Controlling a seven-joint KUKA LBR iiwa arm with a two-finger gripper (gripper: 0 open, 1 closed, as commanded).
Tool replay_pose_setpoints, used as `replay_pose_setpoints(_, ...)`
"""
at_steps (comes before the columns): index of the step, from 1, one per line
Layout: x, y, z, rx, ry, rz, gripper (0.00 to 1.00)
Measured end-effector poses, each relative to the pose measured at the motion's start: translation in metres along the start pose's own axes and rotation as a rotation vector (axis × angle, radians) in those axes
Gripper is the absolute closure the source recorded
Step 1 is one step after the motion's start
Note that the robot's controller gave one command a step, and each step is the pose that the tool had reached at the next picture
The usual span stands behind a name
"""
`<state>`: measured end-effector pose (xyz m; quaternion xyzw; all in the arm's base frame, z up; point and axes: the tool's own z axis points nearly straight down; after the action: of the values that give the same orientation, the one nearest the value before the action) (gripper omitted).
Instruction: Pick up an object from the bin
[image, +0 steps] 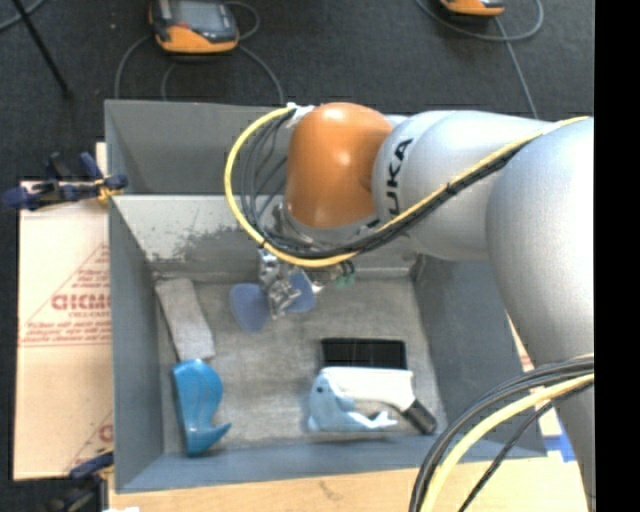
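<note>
My arm reaches into the grey metal bin from the right of the frame. The letters "UKA" of the maker's name read upward in black on its white casing, just right of the orange wrist cover; the first letter is hidden by the curve. A yellow cable loops round the cover's left side.

My gripper hangs below that cover, low over the upper middle of the bin floor and close to the back wall. It overlaps a dull blue, rounded piece whose lobe shows at its left, with a smaller patch of the same blue at its right. Whether my gripper is spread, closed or clasping that piece I cannot tell; the metal parts blur together there.

The other things lie well apart from me. A flat grey block lies slanted by the left wall. Below it, at the lower left, stands a bright blue plastic shape. A flat black rectangle lies at the centre right, and just below it is a white and pale blue object with a dark handle pointing to the lower right.
</note>
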<state>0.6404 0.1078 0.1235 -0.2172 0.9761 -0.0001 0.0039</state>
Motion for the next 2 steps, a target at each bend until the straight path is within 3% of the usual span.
replay_pose_setpoints(2,0.001,0.000,-0.023,-0.001,0.006,0.002,1.00)
